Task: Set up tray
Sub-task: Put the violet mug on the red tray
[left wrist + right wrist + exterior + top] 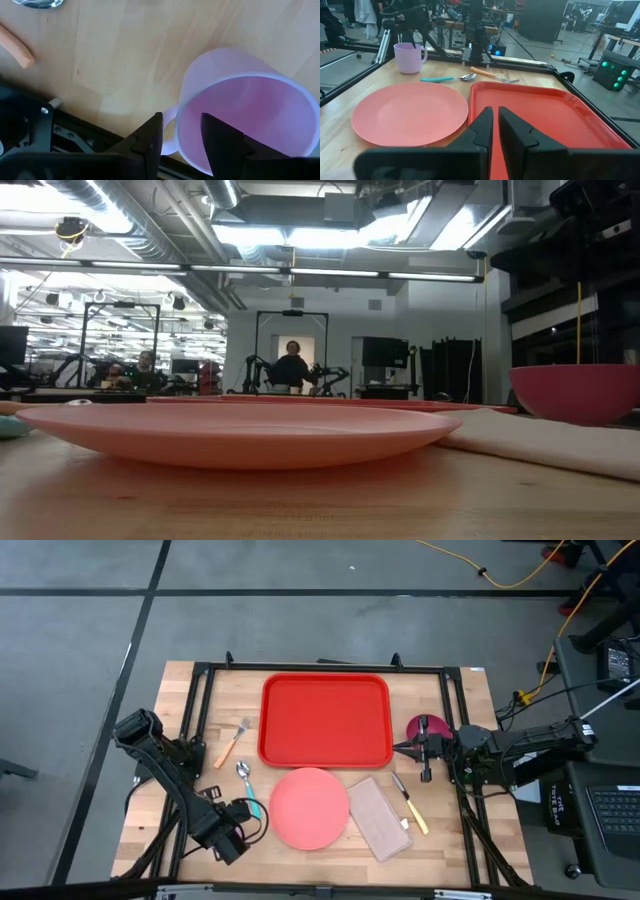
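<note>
The red tray point(325, 720) lies flat at the table's far middle, and its near rim point(530, 115) shows in the right wrist view. A lilac mug point(240, 110) stands upright on the wood at the near left point(409, 57). My left gripper point(181, 135) points down over it, open. One finger point(150, 142) stands outside the wall by the handle and the other point(220, 145) inside the cup, with a gap showing on each side. In the high view the gripper point(238, 820) hides the mug. My right gripper point(400, 748) waits level at the tray's right edge, shut and holding nothing.
A pink plate point(310, 808) lies near the front, with a folded napkin point(380, 818) and a yellow-handled knife point(410, 810) to its right. A teal-handled spoon point(247, 785) and an orange-handled fork point(232, 743) lie left of the tray. A magenta bowl point(425, 727) sits by my right gripper.
</note>
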{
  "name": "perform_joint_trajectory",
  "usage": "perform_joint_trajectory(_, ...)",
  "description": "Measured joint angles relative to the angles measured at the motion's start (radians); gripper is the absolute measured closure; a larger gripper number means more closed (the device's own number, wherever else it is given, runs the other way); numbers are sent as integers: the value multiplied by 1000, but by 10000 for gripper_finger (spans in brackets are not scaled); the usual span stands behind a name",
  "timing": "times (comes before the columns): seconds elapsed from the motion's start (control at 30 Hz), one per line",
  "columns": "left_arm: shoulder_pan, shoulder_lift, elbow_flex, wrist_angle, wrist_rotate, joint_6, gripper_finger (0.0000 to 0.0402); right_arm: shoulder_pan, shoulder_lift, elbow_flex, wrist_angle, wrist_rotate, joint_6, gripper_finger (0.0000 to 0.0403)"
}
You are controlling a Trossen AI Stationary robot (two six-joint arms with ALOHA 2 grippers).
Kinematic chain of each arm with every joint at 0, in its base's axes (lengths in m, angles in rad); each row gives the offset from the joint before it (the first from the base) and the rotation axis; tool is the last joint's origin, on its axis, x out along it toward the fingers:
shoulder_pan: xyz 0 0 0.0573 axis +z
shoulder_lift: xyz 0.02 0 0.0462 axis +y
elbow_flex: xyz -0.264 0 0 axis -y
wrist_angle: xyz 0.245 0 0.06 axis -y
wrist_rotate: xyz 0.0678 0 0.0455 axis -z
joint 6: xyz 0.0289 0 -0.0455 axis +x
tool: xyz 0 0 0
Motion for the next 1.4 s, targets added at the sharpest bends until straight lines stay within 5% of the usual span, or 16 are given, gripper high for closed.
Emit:
perform_joint_trajectory(0.7,-3,2,-84,102,58,18,279,0,0,0,0,0,0,368)
perform_joint_trajectory(1.23,-4,-9,-83,104,73,76,392,0,0,0,0,0,0,368)
perform_joint_trajectory(1.4,-4,-44,-83,98,69,53,397,0,0,0,0,0,0,368)
